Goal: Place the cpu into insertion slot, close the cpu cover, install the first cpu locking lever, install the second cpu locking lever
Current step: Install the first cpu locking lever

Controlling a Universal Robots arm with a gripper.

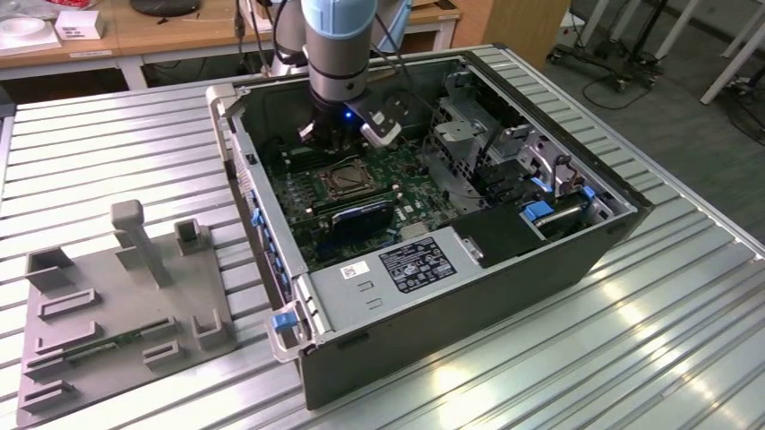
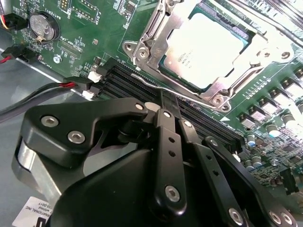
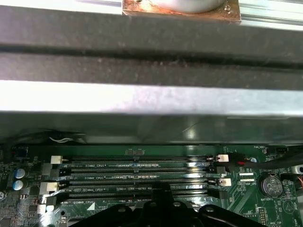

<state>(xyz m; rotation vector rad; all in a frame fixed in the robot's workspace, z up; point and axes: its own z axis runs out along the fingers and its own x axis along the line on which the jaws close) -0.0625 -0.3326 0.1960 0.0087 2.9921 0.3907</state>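
Note:
The cpu (image 2: 208, 45) lies flat in the insertion slot (image 1: 340, 182) on the green motherboard. The silvery cpu cover (image 2: 154, 35) is folded down around the chip's edges. A thin wire locking lever (image 2: 147, 80) runs along the socket's edge beside the black memory slots (image 3: 137, 177). My gripper (image 2: 166, 100) is shut, and its black fingertips reach right up to that lever; whether they touch it I cannot tell. In the exterior view the gripper (image 1: 318, 136) hangs inside the open computer case, just behind the socket. Its black tips (image 3: 161, 191) also rise over the memory slots in the first wrist view.
The case wall (image 1: 239, 170) closes in on the exterior view's left, and a drive cage (image 1: 478, 143) stands on the right. Red and black cables (image 2: 71, 85) and a coin battery (image 2: 42, 26) lie beside the memory slots. A grey fixture plate (image 1: 120, 305) rests on the ribbed table.

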